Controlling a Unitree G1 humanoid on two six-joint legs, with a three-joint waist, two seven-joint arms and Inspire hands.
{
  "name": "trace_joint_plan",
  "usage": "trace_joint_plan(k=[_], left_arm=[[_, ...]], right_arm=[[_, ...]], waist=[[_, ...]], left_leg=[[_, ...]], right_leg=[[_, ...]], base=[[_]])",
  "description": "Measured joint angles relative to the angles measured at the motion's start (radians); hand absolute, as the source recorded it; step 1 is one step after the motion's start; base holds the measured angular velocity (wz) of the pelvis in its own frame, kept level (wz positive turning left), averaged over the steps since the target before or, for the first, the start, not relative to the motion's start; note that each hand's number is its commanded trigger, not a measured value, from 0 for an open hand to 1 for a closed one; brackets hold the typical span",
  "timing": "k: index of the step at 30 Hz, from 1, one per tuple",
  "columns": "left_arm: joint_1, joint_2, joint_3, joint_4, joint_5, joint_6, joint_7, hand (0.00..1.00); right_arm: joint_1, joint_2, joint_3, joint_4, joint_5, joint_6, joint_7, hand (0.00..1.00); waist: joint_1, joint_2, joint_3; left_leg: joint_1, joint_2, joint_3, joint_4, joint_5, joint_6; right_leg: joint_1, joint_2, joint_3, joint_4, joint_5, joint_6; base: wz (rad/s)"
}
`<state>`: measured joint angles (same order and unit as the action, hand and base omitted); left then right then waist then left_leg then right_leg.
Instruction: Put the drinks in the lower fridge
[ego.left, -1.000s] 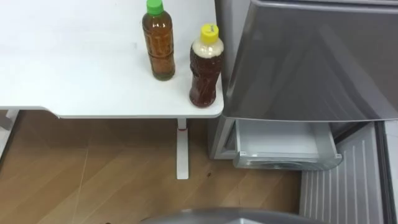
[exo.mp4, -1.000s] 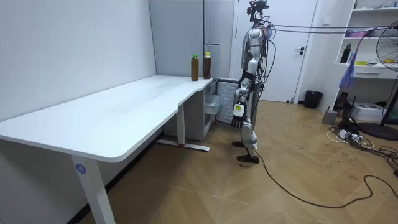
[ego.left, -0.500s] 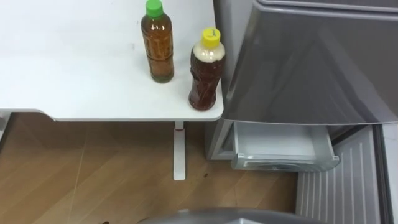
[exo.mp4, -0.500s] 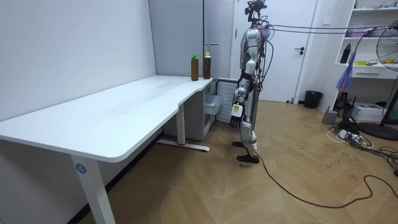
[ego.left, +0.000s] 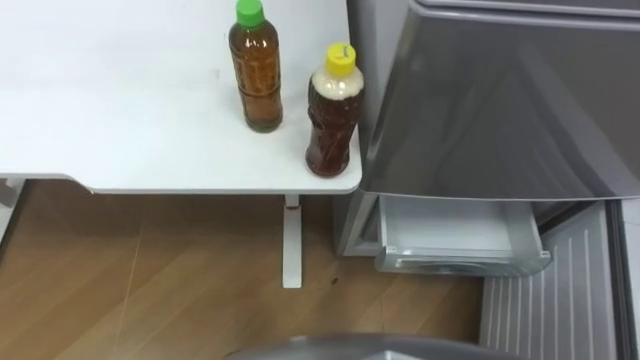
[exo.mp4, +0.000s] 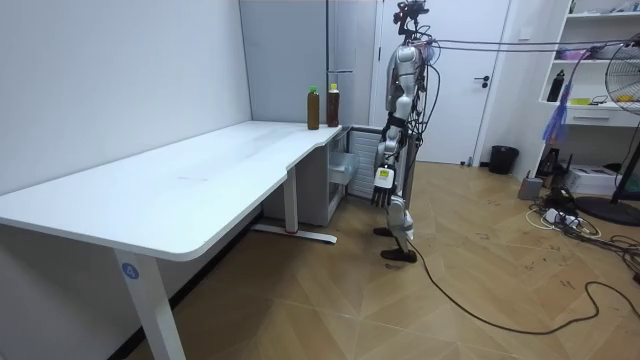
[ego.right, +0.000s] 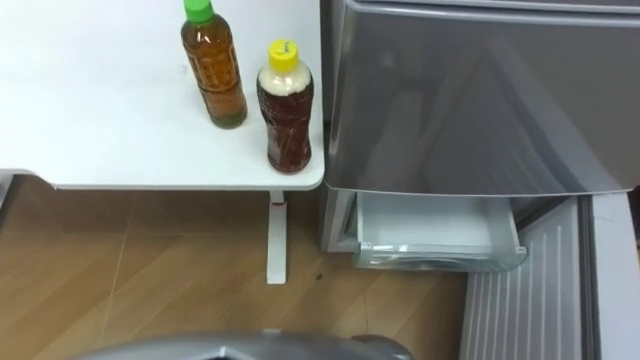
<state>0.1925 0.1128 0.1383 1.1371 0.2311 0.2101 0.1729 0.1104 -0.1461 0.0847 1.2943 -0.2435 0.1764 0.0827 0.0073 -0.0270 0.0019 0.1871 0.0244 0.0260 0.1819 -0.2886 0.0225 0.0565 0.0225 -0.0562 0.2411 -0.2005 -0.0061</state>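
Two drinks stand upright on the white desk (ego.left: 120, 120) near its corner by the fridge. One is a tea bottle with a green cap (ego.left: 256, 75); the other is a darker bottle with a yellow cap (ego.left: 333, 115), closer to the edge. The lower fridge compartment stands open with a pale drawer (ego.left: 460, 235) pulled out under the grey upper door (ego.left: 500, 100). In the room view I stand upright facing the fridge and the desk's end. My left hand (exo.mp4: 381, 188) hangs beside my thigh with relaxed fingers, holding nothing.
The open lower fridge door (ego.left: 560, 290) juts out at the lower right over the wooden floor (ego.left: 150, 290). A desk leg (ego.left: 292, 245) stands below the desk's corner. A fan and shelves (exo.mp4: 600, 100) stand on the room view's right.
The eye view has shifted slightly sideways and back. The bottles and the fridge have not moved, and my arm still hangs down.
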Motion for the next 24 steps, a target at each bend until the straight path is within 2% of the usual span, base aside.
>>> trace_joint_plan(k=[3,6,8,13,16,21,23,24], left_arm=[[0.007,0.000,0.020,0.001,-0.111,0.000,0.043,0.00],[0.007,-0.001,0.061,-0.001,-0.242,-0.015,0.093,0.00],[0.006,0.002,0.101,-0.009,-0.358,-0.033,0.144,0.00],[-0.005,0.004,0.166,-0.019,-0.544,-0.081,0.235,0.00],[-0.005,0.004,0.225,-0.058,-0.689,-0.095,0.299,0.00],[0.000,0.005,0.249,-0.182,-0.839,-0.165,0.424,0.00],[-0.001,0.005,0.249,-0.268,-0.905,-0.214,0.481,0.00],[-0.003,0.005,0.248,-0.285,-0.916,-0.228,0.495,0.00]], right_arm=[[0.002,0.001,-0.001,0.002,0.000,0.003,0.000,0.00],[0.003,0.001,-0.013,0.003,0.000,0.011,-0.004,0.00],[0.001,0.000,-0.031,0.001,0.003,0.009,-0.009,0.00],[0.016,0.000,-0.031,-0.008,0.013,0.009,-0.006,0.00],[0.008,-0.001,-0.043,-0.012,0.022,-0.002,-0.007,0.00],[0.009,-0.001,-0.044,-0.020,0.039,-0.027,-0.010,0.00],[0.010,-0.001,-0.049,-0.027,0.042,-0.045,-0.018,0.00],[0.011,-0.001,-0.049,-0.030,0.042,-0.047,-0.019,0.00]], waist=[[-0.001,-0.001,0.0010],[0.001,0.002,0.0011],[0.003,0.005,0.0014],[0.029,0.012,0.0006],[0.033,0.021,-0.0017],[0.038,0.024,-0.0019],[0.043,0.026,-0.0028],[0.044,0.026,-0.0029]], left_leg=[[0.001,0.000,-0.002,0.000,0.000,0.000],[0.009,-0.001,-0.001,-0.002,0.000,0.000],[0.009,-0.001,-0.001,-0.003,0.000,0.000],[0.015,-0.001,-0.005,-0.005,0.000,0.000],[0.011,-0.001,-0.006,-0.016,0.000,0.000],[0.010,-0.002,-0.006,-0.013,0.000,0.000],[0.011,-0.003,-0.005,-0.013,0.000,0.001],[0.011,-0.003,-0.004,-0.013,0.000,0.001]], right_leg=[[0.003,-0.001,-0.003,-0.003,0.000,0.000],[0.012,-0.002,-0.001,-0.004,0.000,0.000],[0.011,-0.002,-0.001,-0.003,0.000,0.001],[0.007,-0.002,-0.002,-0.002,0.000,0.001],[-0.004,-0.001,-0.001,0.004,0.000,0.000],[-0.007,-0.002,-0.001,0.017,-0.002,0.001],[-0.006,-0.002,0.001,0.019,-0.002,0.001],[-0.007,-0.002,0.002,0.020,-0.002,0.001]], base=[[0.00],[0.00],[0.00],[0.00],[0.00],[0.00],[-0.02],[-0.04]])
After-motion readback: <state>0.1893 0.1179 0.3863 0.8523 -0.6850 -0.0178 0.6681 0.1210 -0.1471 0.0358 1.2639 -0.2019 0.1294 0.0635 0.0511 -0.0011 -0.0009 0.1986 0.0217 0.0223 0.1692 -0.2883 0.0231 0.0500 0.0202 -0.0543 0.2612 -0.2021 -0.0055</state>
